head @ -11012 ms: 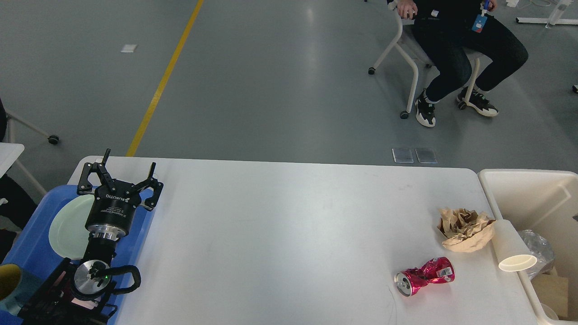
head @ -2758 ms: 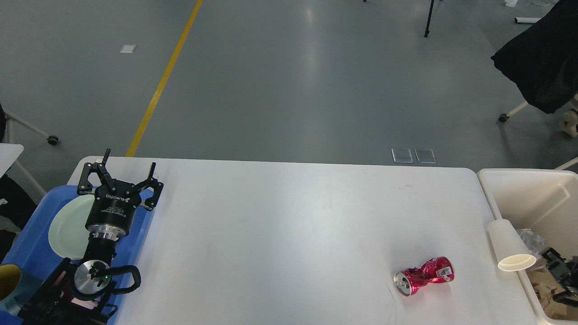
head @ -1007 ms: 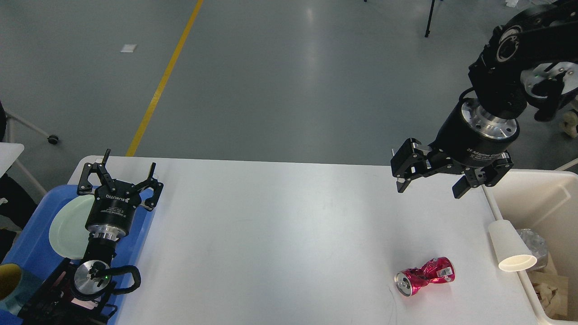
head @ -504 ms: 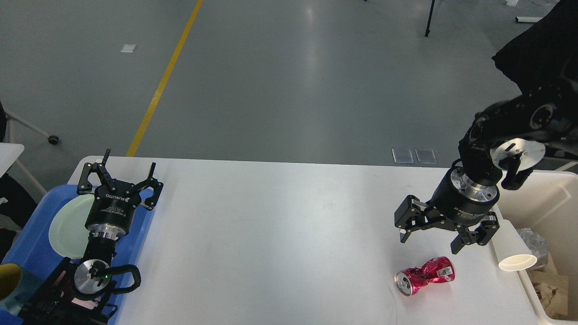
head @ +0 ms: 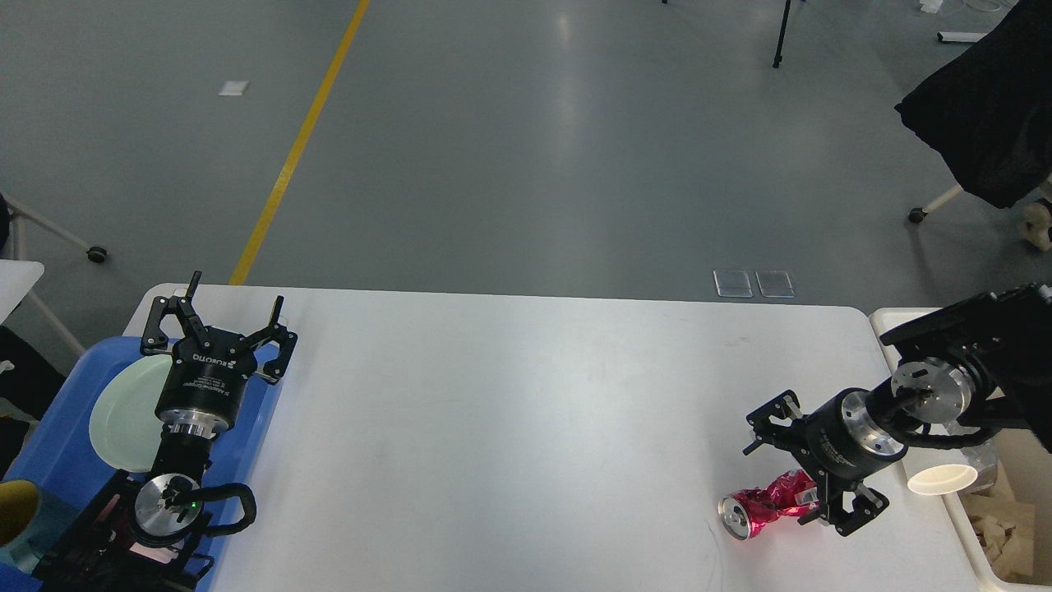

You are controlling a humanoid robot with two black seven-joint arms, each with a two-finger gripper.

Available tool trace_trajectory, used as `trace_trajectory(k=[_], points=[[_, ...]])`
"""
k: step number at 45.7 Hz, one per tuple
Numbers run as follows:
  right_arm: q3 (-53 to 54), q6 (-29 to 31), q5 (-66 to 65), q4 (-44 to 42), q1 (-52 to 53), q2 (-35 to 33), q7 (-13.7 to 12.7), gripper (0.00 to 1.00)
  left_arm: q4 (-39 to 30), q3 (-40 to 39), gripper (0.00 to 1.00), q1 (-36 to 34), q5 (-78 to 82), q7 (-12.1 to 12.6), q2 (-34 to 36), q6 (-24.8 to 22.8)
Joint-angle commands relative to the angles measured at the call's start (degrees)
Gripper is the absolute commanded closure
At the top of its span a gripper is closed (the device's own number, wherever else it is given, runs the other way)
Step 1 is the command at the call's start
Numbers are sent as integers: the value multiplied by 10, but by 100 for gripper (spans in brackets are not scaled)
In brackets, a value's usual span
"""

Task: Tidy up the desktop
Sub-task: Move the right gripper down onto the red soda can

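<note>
— Desktop (head: 509, 427) status? Where's it sit in the head view?

— White tabletop w/ rounded corners, fills the lower middle of the view, grey floor beyond its far edge. Blue tray (head: 57, 440) butts against its left end, cream bin (head: 1007, 526) against its right end.

— What's on it?

— Crushed red can (head: 760, 508) lying on its side near the front right, open end toward the front-left. White paper cup (head: 937, 470) tipped over at the right edge, mouth toward the camera, partly hidden behind the right arm.

— Right gripper (head: 801, 469)?

— Low over the tabletop, fingers spread wide, at the can's right end. Can't tell if either pad touches the can. Not clamped on it.

— Left gripper (head: 218, 321)?

— Over the far left corner, above the tray's edge, fingers spread wide, nothing between them. Pointing away from the camera.

— Tray contents?

— Pale green plate (head: 123, 411), partly under the left arm. Teal cup w/ yellow inside (head: 20, 514) at the bottom left corner, cut off by the frame.

— Bin?

— Brown paper scraps (head: 998, 526) in the bottom; rest is blocked by the right arm.
</note>
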Motion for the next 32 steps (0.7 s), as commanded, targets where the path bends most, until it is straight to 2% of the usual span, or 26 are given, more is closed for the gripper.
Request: trace_trajectory(k=[1,5,7,14,18,26,32], points=[[45,-17,2,-45,-70,3,0,3,0,0,4,0,0,0,0,0],[67,-47,1,-66,-110,4,0,2,0,0,4,0,0,0,0,0],[72,-84,0,-73,-133,5,0,2,0,0,4,-1,0,0,0,0],[75,-138,0,-82,-150,5,0,3,0,0,4,-1,0,0,0,0],[82,-143,1,-87,-148,5,0,5,0,0,4,-1,0,0,0,0],[109,-143,2,-95,-154,4,0,17,0,0,4,0,0,0,0,0],[125,-143,2,-112,-170,4,0,19,0,0,4,-1,0,0,0,0]])
